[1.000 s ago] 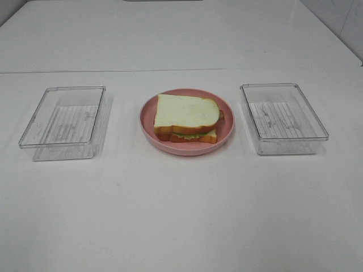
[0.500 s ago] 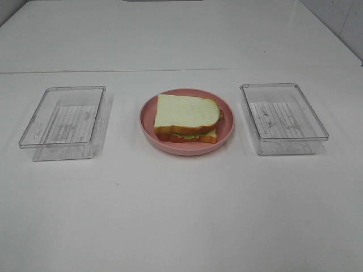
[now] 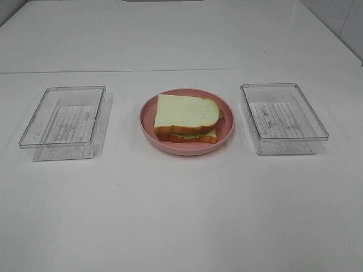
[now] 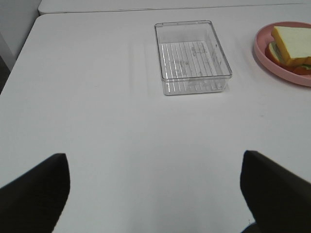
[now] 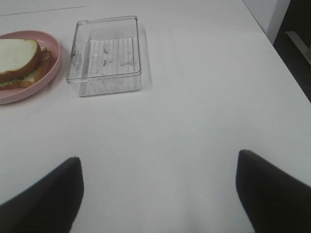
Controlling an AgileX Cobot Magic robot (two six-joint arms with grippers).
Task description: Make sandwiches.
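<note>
Lab-style test bench: bare white table (image 3: 181, 215), toy sandwich (image 3: 187, 118), clear trays (image 3: 283, 119).

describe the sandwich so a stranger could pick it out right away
On the white table, look between the two clear trays for the round pink plate in the middle. The sandwich lies on it: white bread with orange-brown crust, and the only food in sight.

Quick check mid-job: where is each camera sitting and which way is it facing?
Exterior high: up front, looking down at the sandwich on the plate between two trays; no robot parts show.
Left wrist: low over the table, facing the left tray; left gripper fingers wide apart.
Right wrist: likewise, facing the right tray; right gripper fingers wide apart.
Shared: both wrist views catch the plate's edge.
</note>
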